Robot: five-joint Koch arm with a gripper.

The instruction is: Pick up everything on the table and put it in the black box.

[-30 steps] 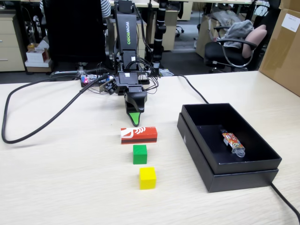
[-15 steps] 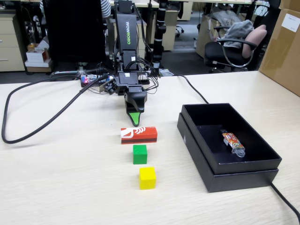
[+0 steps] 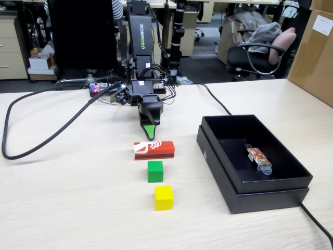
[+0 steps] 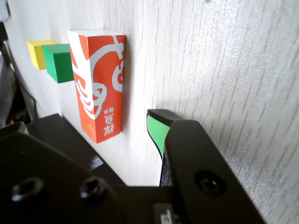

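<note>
Pale wood-grain table point(image 3: 62, 208) carries all three pieces: red box point(image 3: 154, 150), green cube point(image 3: 155, 171), yellow cube point(image 3: 164, 198), left of the black box point(image 3: 291, 194). None is boxed. Gripper point(image 3: 151, 133) empty behind them; its gap can't be judged.

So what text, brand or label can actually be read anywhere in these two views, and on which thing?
"WOWROBO": white letters running down the arm's upper link.
Red box: white swoosh plus two white Chinese characters near its lower end, too blurred to read with confidence.
Orange packet in the black box: print too small.
Brown carton's white label: unreadable.
</note>
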